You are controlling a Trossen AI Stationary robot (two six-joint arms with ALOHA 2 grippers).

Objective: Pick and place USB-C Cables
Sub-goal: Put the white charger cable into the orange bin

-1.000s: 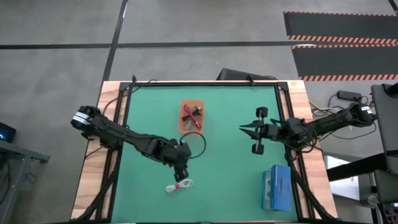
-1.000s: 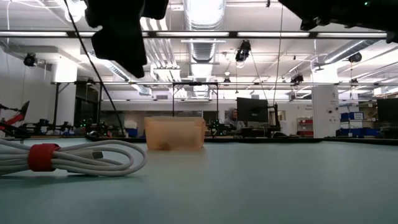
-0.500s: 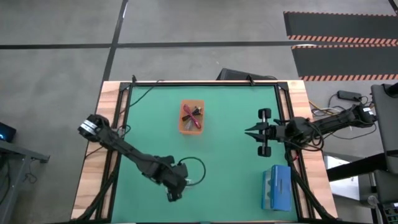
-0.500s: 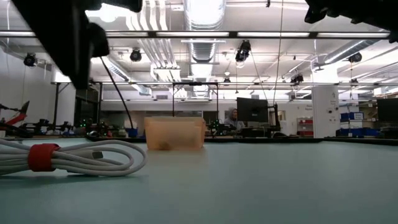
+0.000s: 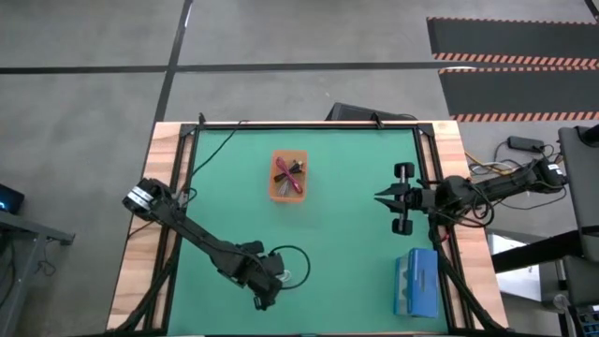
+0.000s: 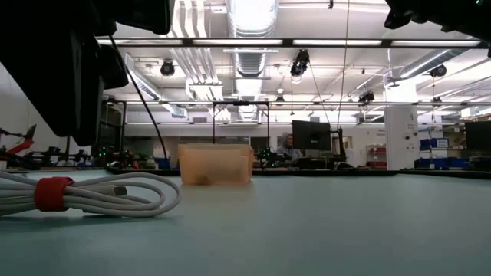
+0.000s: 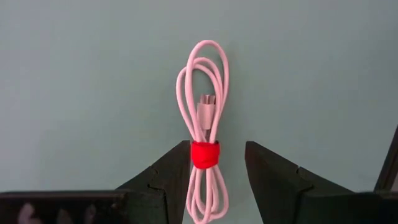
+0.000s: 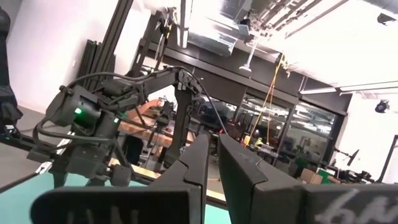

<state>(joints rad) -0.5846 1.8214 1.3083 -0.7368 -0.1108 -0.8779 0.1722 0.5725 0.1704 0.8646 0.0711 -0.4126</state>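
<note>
Down low near the table's front edge, the left gripper (image 7: 217, 163) stands partly open, one finger on each side of the white cable (image 7: 203, 127). Its fingers (image 7: 166, 169) flank the red band (image 7: 204, 154) that ties the bundle at its middle, close beside it but with a sliver of green mat showing on either side, so nothing is clamped. The cable lies flat on the mat (image 5: 346, 234), a long narrow loop with its plug tucked inside the coil. From overhead the left gripper (image 5: 265, 290) covers most of that cable, and a black cord of the arm curls beside it. From table height the white cable (image 6: 84, 195) stretches along the mat with its band plainly visible, and the dark bulk of the left arm hangs over it.

Out toward the middle of the back half sits the orange bin (image 5: 288, 175). Inside it lie a dark red cable (image 5: 285, 172) and at least one darker cable crossed over it; how many lie there cannot be told. In the low view the bin (image 6: 215, 165) shows as a translucent box with a dim shape at its bottom.

Over on the right side, the right gripper (image 5: 379, 197) hovers above the mat with its fingers (image 8: 197, 163) pressed nearly together, holding nothing. Just in front of it, by the table's right front corner, rests the blue box (image 5: 416, 282).
</note>
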